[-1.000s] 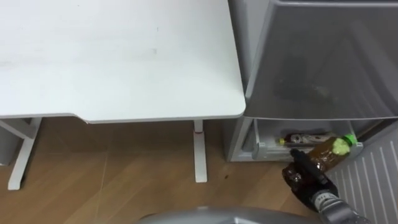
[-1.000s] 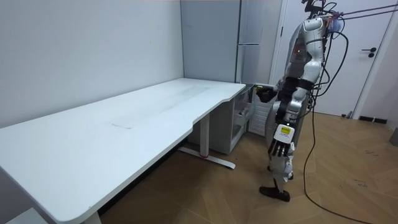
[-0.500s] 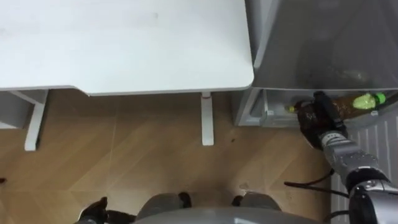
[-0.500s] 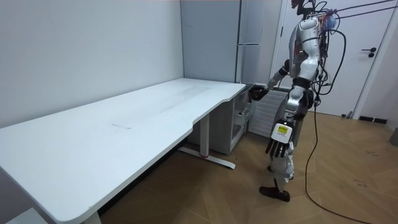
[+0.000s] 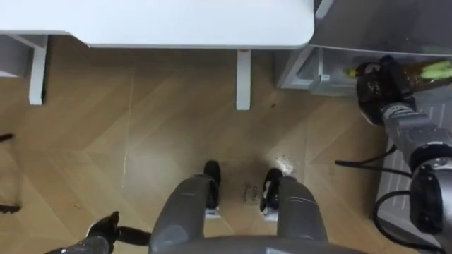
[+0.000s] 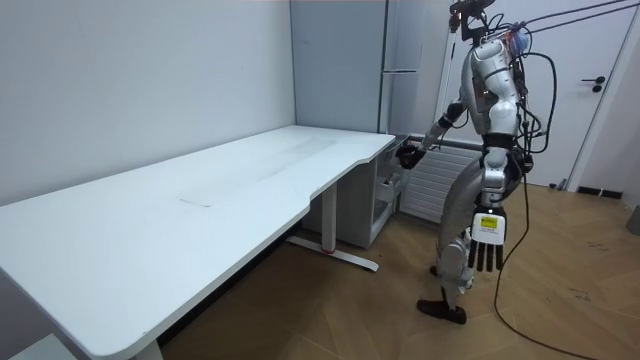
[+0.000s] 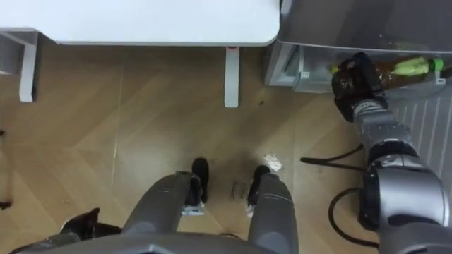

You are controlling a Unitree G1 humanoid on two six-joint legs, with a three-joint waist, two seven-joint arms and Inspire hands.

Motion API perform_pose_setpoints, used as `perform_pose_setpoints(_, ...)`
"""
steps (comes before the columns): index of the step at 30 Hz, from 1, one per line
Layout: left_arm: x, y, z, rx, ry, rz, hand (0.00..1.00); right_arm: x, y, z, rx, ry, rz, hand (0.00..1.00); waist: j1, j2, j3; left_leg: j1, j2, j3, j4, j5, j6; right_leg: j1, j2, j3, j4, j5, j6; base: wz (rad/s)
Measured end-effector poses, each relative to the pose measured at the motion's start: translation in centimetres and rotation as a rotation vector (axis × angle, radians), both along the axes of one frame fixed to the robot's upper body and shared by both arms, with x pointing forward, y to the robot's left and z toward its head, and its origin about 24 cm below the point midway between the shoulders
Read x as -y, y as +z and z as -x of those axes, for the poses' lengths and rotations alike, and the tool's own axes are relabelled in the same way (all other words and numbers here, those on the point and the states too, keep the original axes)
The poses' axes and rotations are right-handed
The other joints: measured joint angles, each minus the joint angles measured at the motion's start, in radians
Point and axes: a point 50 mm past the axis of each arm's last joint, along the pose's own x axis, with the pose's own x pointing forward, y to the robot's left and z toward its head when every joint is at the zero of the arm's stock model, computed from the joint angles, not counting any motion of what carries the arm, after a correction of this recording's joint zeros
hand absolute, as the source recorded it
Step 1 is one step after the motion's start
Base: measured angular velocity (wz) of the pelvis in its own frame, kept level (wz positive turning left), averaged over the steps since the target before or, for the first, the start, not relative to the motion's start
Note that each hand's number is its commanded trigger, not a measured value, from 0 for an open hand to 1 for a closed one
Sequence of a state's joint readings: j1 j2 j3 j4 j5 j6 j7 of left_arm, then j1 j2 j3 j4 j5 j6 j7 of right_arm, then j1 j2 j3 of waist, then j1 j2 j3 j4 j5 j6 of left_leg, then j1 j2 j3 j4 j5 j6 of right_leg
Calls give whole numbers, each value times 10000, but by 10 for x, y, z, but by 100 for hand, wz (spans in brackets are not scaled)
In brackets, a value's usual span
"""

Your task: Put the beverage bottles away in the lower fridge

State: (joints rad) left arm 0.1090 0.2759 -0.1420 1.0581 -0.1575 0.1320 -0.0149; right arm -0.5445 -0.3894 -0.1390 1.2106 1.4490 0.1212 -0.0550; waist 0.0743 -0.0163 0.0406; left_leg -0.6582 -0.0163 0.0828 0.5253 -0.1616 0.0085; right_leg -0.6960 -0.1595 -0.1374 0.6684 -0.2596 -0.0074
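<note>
My right hand (image 7: 353, 83) is curled round the brown bottle (image 7: 395, 68). It holds the bottle at the low open part of the fridge (image 7: 332, 25), maybe just inside. My left hand (image 6: 485, 255) hangs by my side, fingers straight and loose.

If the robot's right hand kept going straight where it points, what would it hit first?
Probably the lower fridge: the right hand, shut on the bottle, points into its open compartment. Depth is unclear.
</note>
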Motion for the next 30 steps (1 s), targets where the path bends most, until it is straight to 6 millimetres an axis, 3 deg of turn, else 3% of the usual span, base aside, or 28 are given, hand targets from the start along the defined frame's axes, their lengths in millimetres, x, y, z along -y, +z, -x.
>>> perform_pose_setpoints(3, -1, 2, -11, 326, -5, -76, 0, 2, 15, -13, 246, -39, 99, 100, 63, -186, 113, -630, -70, -32, 353, 1, -1, -645, -156, -22, 510, -123, -69, 12)
perform_pose_setpoints(5, 1, 4, -18, 544, -154, -104, 0, 6, 25, -19, 400, -90, 264, 100, 107, -247, 128, -1050, -12, -43, 627, -7, 3, -989, -121, -21, 663, -124, -81, 10)
perform_pose_setpoints(12, 1, 5, -21, 804, 265, -267, 0, 8, 57, -40, 863, -96, 665, 100, 126, -276, 110, -1856, 176, -7, 935, -44, 57, -1546, -72, -276, 677, 40, -131, 0)
perform_pose_setpoints(18, -1, 5, -21, 935, 574, -405, 0, 10, 65, -44, 271, -283, 1049, 98, 147, -261, 101, -1894, 208, 206, 987, -35, 79, -1610, -132, -257, 793, 23, -105, 4)
perform_pose_setpoints(19, -1, 5, -21, 938, 585, -400, 0, 10, 66, -45, 227, -307, 1053, 65, 145, -258, 100, -1895, 209, 209, 985, -35, 79, -1613, -133, -256, 797, 21, -107, 0)
perform_pose_setpoints(20, -1, 5, -21, 938, 599, -393, 0, 10, 68, -46, 146, -362, 1041, 3, 140, -245, 92, -1894, 214, 212, 982, -35, 79, -1614, -133, -258, 801, 18, -113, 0)
perform_pose_setpoints(30, -1, 5, -21, 968, 647, -571, 0, 15, 76, -47, -281, -957, 1388, 0, 369, -122, 19, -1895, 208, 250, 970, -34, 81, -1698, -98, -132, 896, -1, -118, -1)
